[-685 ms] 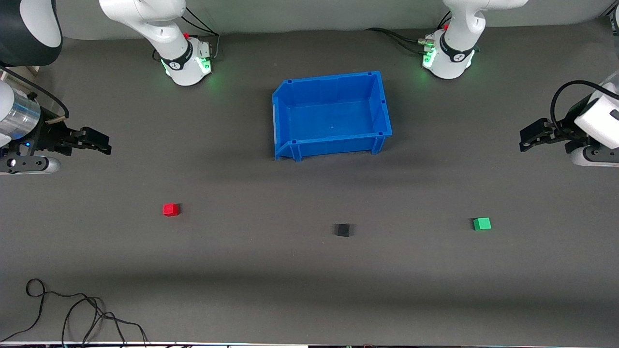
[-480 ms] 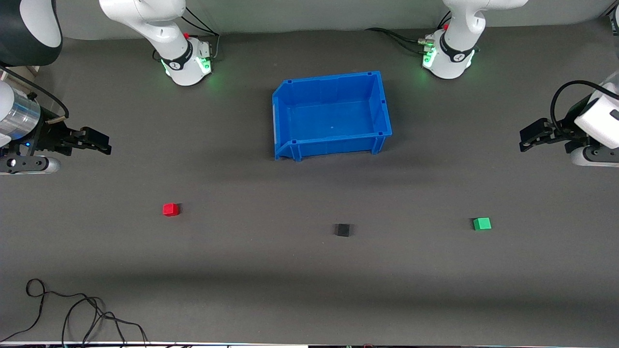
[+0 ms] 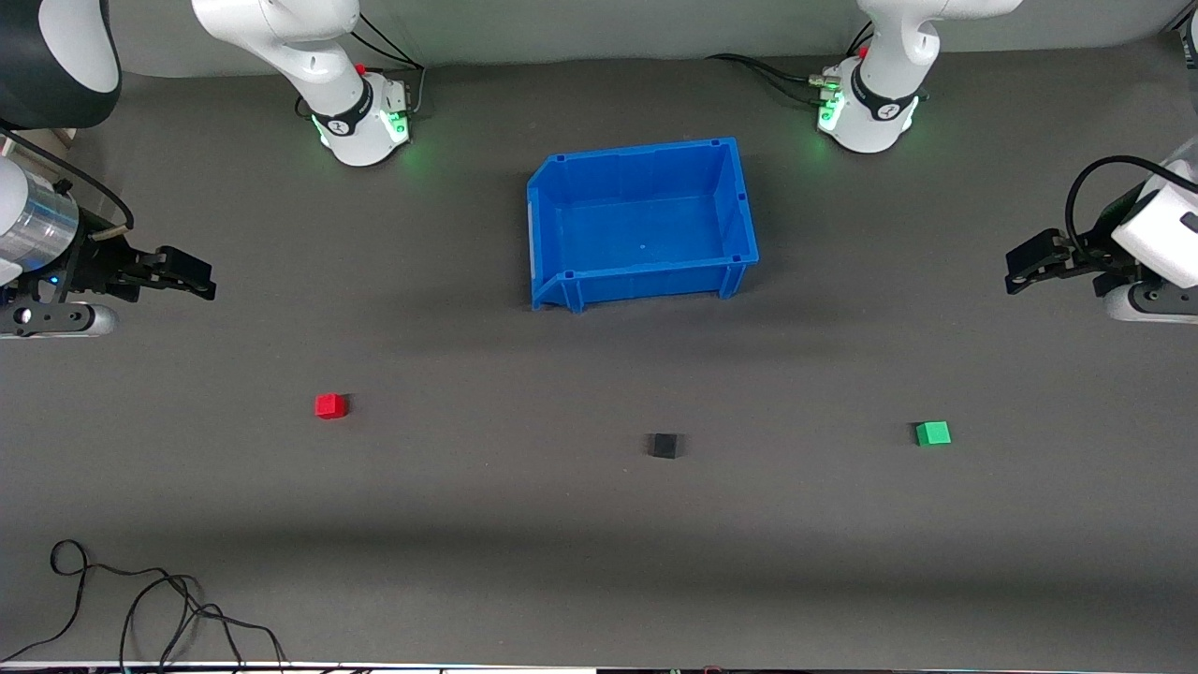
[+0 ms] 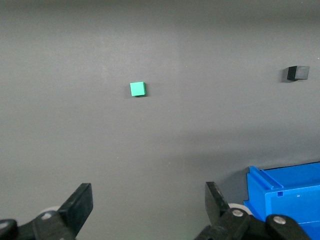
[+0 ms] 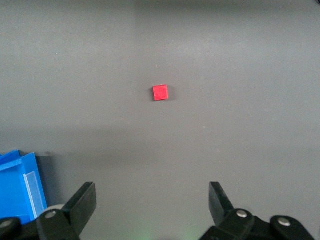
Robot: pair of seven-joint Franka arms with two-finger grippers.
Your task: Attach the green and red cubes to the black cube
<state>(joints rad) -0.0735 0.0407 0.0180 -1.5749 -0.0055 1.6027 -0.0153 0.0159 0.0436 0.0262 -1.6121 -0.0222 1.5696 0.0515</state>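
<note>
Front view: nothing grasped yet, you are at the reach step.
Both grippers, left [image 3: 1020,270] and right [image 3: 192,277], hang wide and empty; green cube [image 3: 933,432] lies near yours left, red cube [image 3: 330,405] near right, black cube [image 3: 664,446] between—descend and pinch.

A dark grey matte table surface [image 3: 580,543] fills nearly the whole scene, lit evenly from above, with a soft darker band of shade across it nearer the front camera than the blue bin [image 3: 739,201]. The bin stands open and empty near the table's middle. A thin black cable [image 3: 140,599] lies in loose loops at the near edge, toward the right arm's end. Above the bin, a pale grey wall strip [image 3: 608,28] borders the table.
</note>
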